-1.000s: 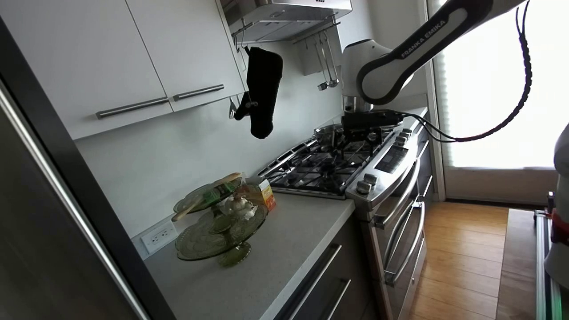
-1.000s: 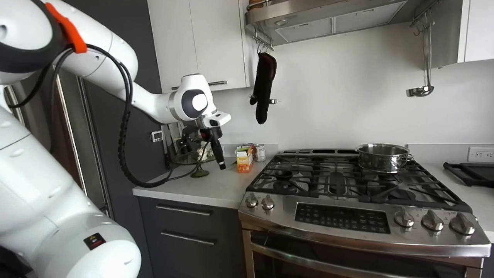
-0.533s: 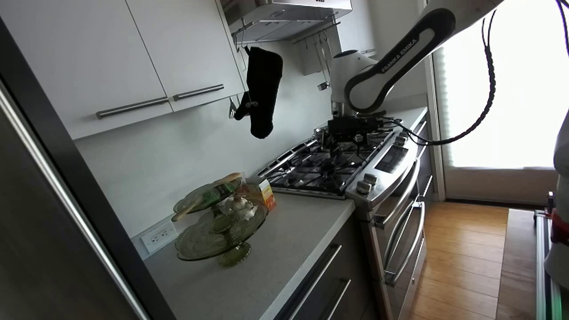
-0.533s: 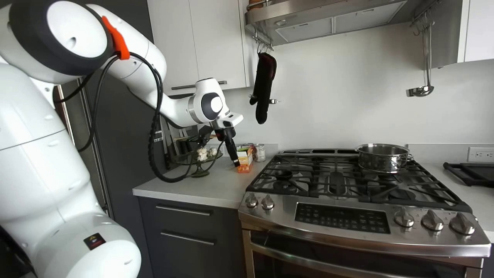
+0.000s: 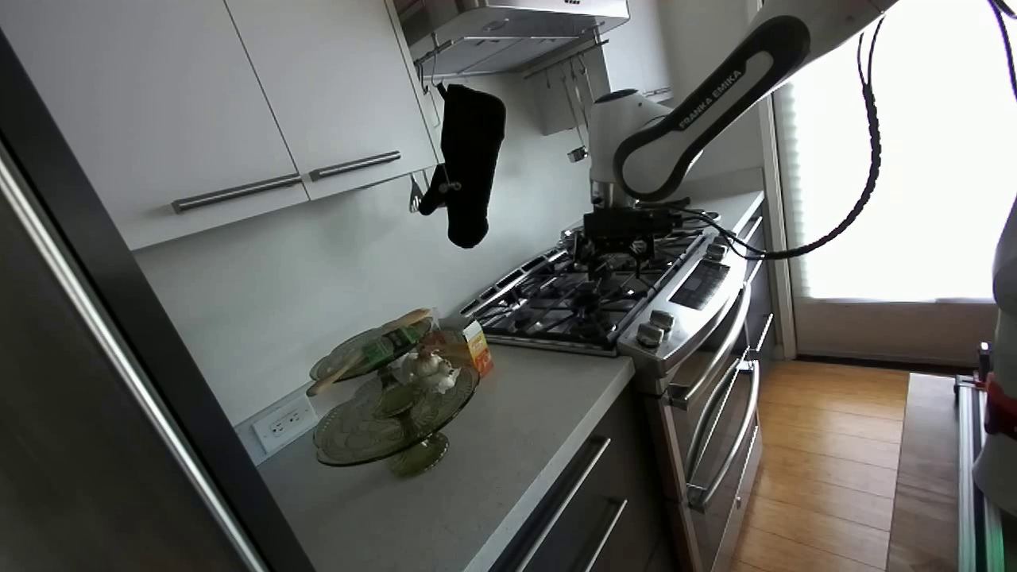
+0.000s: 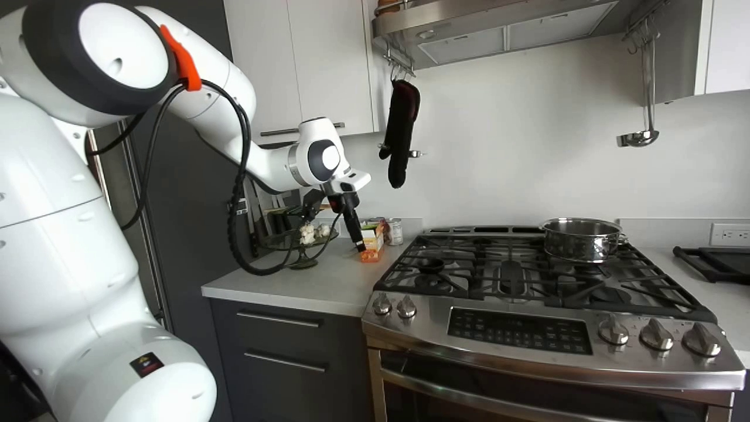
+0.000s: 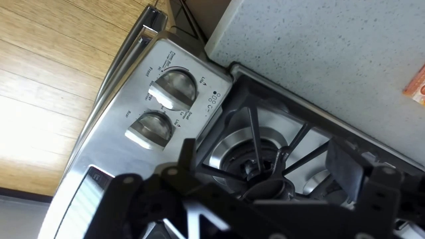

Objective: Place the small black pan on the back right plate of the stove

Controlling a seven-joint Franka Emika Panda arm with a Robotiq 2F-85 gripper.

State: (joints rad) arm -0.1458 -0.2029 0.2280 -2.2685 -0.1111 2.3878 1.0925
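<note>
The small black pan (image 6: pixel 431 266) is a low round black piece on the grate at the stove's left side. It shows in the wrist view (image 7: pixel 267 189) below the jaws' gap, partly hidden by the gripper's body. In an exterior view I cannot pick it out among the dark grates. The stove (image 6: pixel 422 319) is stainless steel with black grates; it also shows in an exterior view (image 5: pixel 690 322) and the wrist view (image 7: pixel 139 156). My gripper (image 7: pixel 265 159) is open and empty, fingers wide apart, above the stove's left part. It points down in both exterior views (image 5: pixel 612 266) (image 6: pixel 360 246).
A grey steel pot (image 6: pixel 581 241) stands on the back right burner. An orange and white box (image 6: pixel 372 243) and a can (image 6: pixel 395 232) stand on the counter left of the stove. A green glass stand (image 5: pixel 373 429) is there too. An oven mitt (image 6: pixel 402 132) hangs under the hood.
Over the last second my arm has moved toward the stove and slightly down: rightward in an exterior view, leftward in an exterior view. In the last half second it has barely moved.
</note>
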